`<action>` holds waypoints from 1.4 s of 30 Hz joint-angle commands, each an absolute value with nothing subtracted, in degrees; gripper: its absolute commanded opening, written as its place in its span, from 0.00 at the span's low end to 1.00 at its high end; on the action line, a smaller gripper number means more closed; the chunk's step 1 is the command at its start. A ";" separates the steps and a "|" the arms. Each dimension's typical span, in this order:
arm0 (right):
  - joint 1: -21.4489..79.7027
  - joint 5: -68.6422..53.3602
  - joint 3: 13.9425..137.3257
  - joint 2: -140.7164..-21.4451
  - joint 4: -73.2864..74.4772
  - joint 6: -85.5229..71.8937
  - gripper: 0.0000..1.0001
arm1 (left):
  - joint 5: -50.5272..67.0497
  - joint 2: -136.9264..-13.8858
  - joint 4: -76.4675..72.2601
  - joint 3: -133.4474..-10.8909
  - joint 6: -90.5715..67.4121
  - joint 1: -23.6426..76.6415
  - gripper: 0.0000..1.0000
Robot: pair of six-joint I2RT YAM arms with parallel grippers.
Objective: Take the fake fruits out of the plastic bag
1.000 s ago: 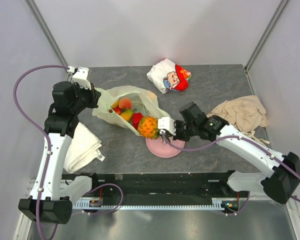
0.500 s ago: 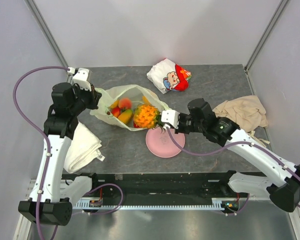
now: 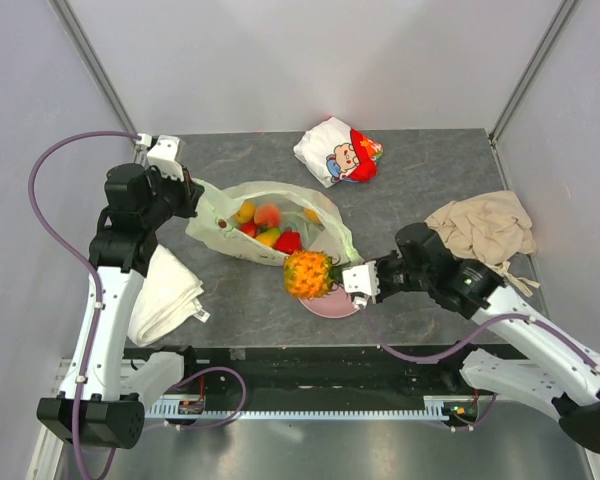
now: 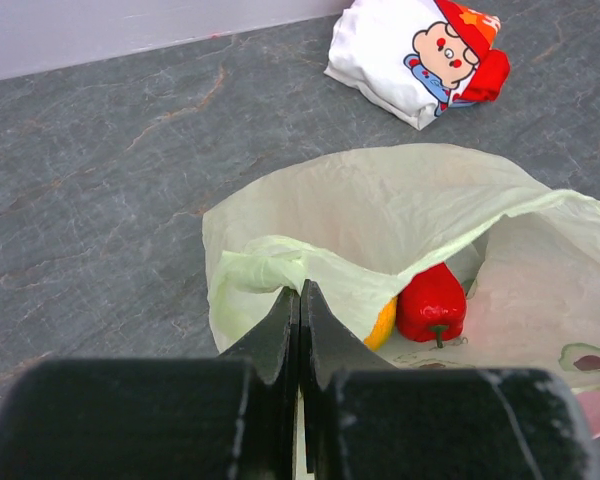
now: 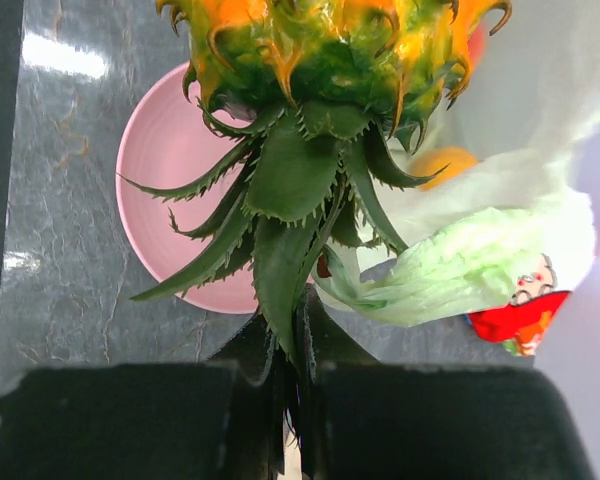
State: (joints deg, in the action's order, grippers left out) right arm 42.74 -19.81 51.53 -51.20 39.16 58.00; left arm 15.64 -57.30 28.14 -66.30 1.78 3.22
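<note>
right hand (image 3: 346,278) pressed together on the pineapple (image 3: 308,275) crown (image 5: 298,210), leaves pinched between the jaws; fruit hangs just ahead of its fingertips, clear of the bag (image 3: 230,232) and over the left rim of the plate (image 3: 332,306); can't tell whether it touches the plate; left hand (image 4: 300,325) clamped on a fold of the bag's rim, film bunched right at its tips, bag mouth gaping ahead of it; just beyond the left tips inside the bag: red pepper (image 4: 432,300) with an orange piece (image 4: 383,322) touching it; top view also shows a peach (image 3: 268,214) and a mango (image 3: 267,237) deeper in; handling guess: fruits look like hollow glossy plastic, so light, stiff, slippery; round ones likely roll or squirt out of a pinch, so take them across the widest part, or by a stem where there is one; crown grip works but the pineapple may swing; bag is thin limp film and will drag with anything pulled, so the rim pinch has to hold; watch the bag fold lying just beside the right hand's tips
</note>
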 commanded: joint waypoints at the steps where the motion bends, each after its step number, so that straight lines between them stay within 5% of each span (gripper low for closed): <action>1: 42.63 -18.38 47.92 -56.24 35.60 65.56 0.00 | 16.79 -58.01 25.75 -67.41 3.43 2.90 0.02; 24: 36.74 -5.45 43.24 -75.75 14.77 65.30 0.01 | 19.51 -62.05 24.00 -69.96 2.29 2.90 0.02; 34: 35.16 -5.27 44.29 -77.44 16.69 63.81 0.59 | 20.92 -62.93 23.55 -70.40 1.85 2.90 0.05; 42: 32.79 -7.03 53.24 -71.63 31.70 61.88 0.76 | 22.23 -63.02 22.76 -70.40 0.97 2.90 0.05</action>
